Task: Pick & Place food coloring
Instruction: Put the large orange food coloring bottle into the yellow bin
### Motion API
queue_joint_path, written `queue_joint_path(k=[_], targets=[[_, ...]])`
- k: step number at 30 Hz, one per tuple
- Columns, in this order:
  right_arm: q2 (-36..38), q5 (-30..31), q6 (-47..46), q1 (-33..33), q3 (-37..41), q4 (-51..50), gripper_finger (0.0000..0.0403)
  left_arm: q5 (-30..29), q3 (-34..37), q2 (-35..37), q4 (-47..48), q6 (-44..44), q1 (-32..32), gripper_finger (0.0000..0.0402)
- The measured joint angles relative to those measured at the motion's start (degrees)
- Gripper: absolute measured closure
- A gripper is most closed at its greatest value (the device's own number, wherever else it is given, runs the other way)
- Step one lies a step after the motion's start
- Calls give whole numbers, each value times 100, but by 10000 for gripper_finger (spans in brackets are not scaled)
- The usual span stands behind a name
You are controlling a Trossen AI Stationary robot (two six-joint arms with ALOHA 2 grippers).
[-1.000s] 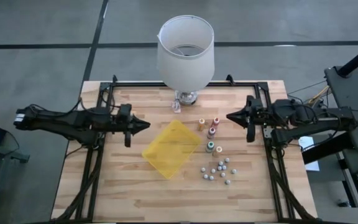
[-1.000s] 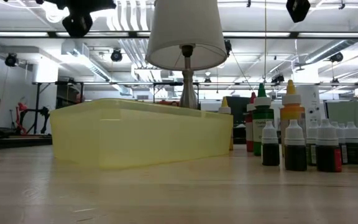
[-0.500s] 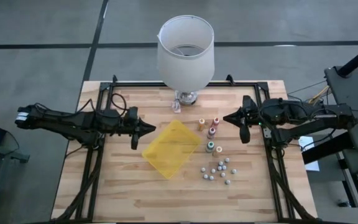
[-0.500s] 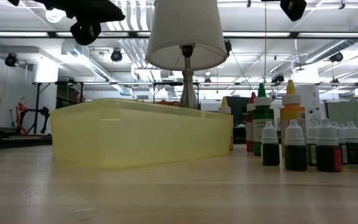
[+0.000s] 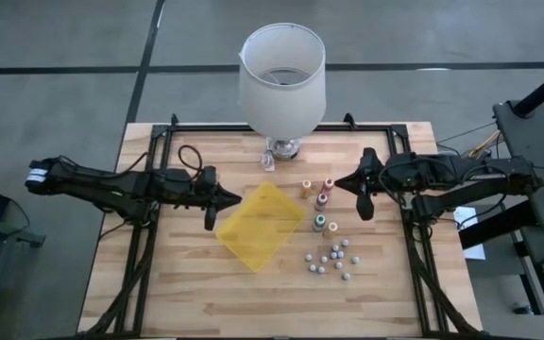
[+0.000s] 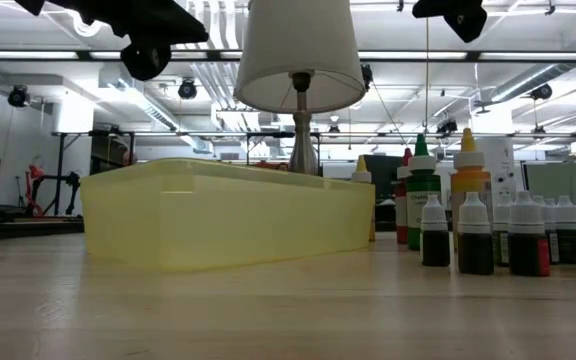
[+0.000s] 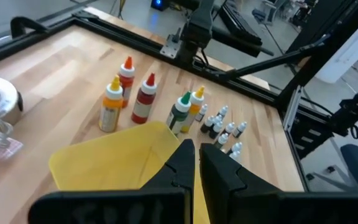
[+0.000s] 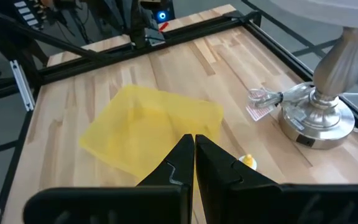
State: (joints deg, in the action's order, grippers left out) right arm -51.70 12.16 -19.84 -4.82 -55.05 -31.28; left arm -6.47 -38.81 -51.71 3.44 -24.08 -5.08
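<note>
The food coloring bottles [image 5: 319,200] stood upright in a cluster near the bench's [image 5: 159,302] middle, just beside the yellow tray [image 5: 261,225], probably their destination. The right pincer [image 5: 340,183] hovered close by them, fingers pressed together, empty; the left pincer [image 5: 237,199], likewise closed, hung at the tray's edge.

Both arms reach farther inward than a second ago: left gripper [image 5: 237,199] nears the yellow tray [image 5: 261,225], right gripper [image 5: 339,184] nears the food coloring bottles [image 5: 321,199].

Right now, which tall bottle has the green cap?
The green-capped bottle, nearest the yellow tray and beside a yellow-capped one; the other three tall bottles wear red, orange or yellow caps.
</note>
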Motion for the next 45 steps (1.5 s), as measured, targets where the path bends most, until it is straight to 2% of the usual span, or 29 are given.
queue_joint_path(k=[9,15,19,29,34,45], targets=[[0,3,-155,0,3,-17,394,153,0,-102,-294,4,1,401],[0,296,-582,0,5,-563,388,152,4,-102,-286,2,2,401],[0,343,-874,0,7,-832,365,152,7,-102,-284,-2,2,401],[-64,405,-928,144,10,-929,274,149,7,-100,-297,-4,2,401],[-249,-49,-973,426,10,-963,243,149,7,-100,-301,-9,2,401],[-760,-262,69,983,-192,-1655,205,149,15,-100,-300,-13,2,401]])
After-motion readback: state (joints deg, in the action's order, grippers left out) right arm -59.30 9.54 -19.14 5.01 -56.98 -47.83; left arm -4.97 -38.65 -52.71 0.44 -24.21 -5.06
